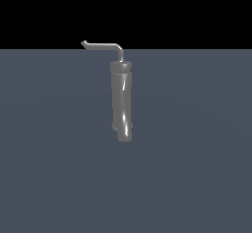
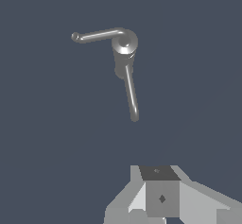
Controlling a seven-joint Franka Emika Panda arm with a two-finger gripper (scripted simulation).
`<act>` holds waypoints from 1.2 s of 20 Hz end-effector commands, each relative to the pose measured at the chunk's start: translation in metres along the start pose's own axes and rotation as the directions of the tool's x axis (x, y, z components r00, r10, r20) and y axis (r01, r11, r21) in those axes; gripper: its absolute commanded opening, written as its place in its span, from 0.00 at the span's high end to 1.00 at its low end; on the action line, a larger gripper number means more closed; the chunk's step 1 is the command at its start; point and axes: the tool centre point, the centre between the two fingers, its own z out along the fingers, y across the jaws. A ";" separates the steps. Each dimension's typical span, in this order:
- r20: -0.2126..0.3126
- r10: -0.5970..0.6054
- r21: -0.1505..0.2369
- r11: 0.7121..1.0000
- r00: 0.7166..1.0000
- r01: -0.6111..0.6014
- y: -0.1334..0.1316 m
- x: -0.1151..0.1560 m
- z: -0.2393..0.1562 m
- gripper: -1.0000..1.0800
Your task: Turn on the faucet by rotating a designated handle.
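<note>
The faucet [image 1: 122,101] is a dark grey glossy cylinder with a collar, standing upright on the flat grey ground. The handle [image 1: 103,45], a thin bent rod with a small hooked tip, rises from its top and points toward the exterior view's left. In the wrist view I look down on the faucet [image 2: 125,43], with the handle [image 2: 97,35] reaching sideways from its cap. A second thin rod [image 2: 131,93] runs out from the side of the cylinder toward my gripper [image 2: 159,180]. Only grey blocks of the gripper show at the picture's edge, well apart from the faucet. The exterior view does not show the gripper.
A plain grey-blue floor [image 1: 197,168] spreads out on all sides of the faucet. Beyond its far edge there is only black background. Nothing else stands in either view.
</note>
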 end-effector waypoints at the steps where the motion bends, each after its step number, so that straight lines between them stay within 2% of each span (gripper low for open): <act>1: 0.002 0.050 0.003 0.999 0.999 -0.050 -0.003 0.010 0.003 1.00; 6: 0.008 0.166 0.008 0.986 0.986 -0.166 -0.011 0.033 0.011 1.00; 12: 0.016 0.305 0.010 0.952 0.952 -0.305 -0.021 0.060 0.023 1.00; 18: 0.023 0.438 0.008 0.899 0.899 -0.438 -0.032 0.087 0.037 1.00; 24: 0.028 0.562 0.003 0.827 0.826 -0.563 -0.043 0.113 0.054 1.00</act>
